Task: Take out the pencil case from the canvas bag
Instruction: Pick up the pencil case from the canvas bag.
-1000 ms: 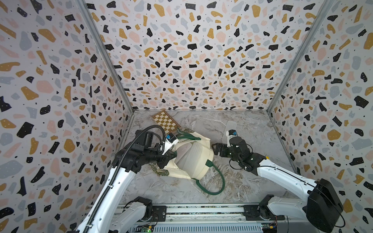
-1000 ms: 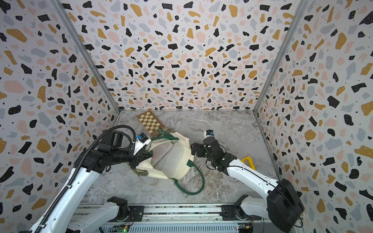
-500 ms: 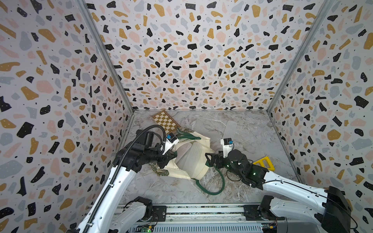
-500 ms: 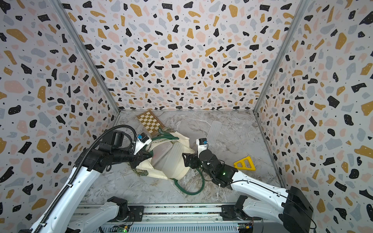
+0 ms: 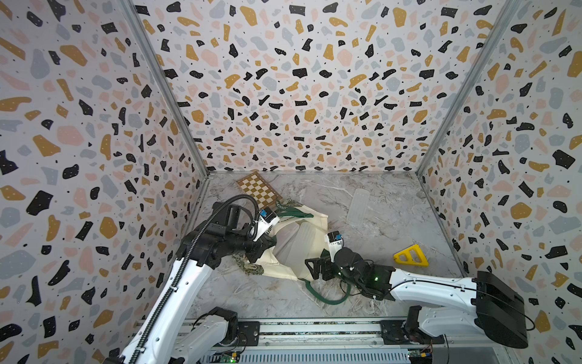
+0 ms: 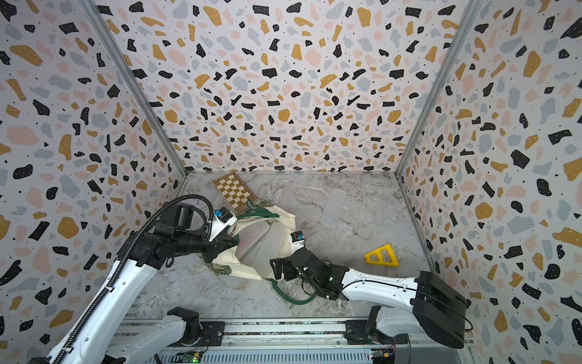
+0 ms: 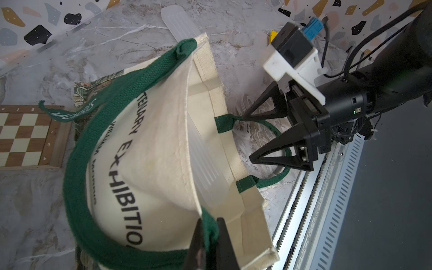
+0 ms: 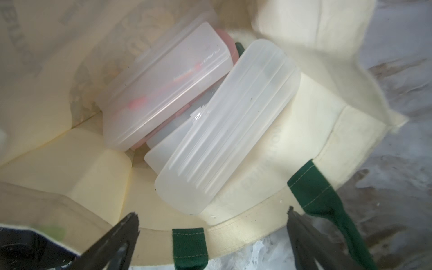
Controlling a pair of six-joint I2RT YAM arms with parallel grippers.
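Shows pencil case (image 8: 229, 126) not yet extracted, lying inside canvas bag (image 7: 163, 131) toward left edge of surface (image 5: 252, 296), long axis oblique from mouth hem into bag depth, near end facing right pincer (image 8: 212, 215), spread wide and empty at mouth; left pincer (image 7: 208, 236) clamped shut on green strap (image 7: 77, 163), lifting upper lip.

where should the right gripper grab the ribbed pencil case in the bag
Likely the rounded end of the ribbed pencil case nearest the mouth of the canvas bag, pinched across its narrow width. Enter there, where the left gripper holds up the green strap: the case lies topmost, that end facing the right gripper, jaws open.
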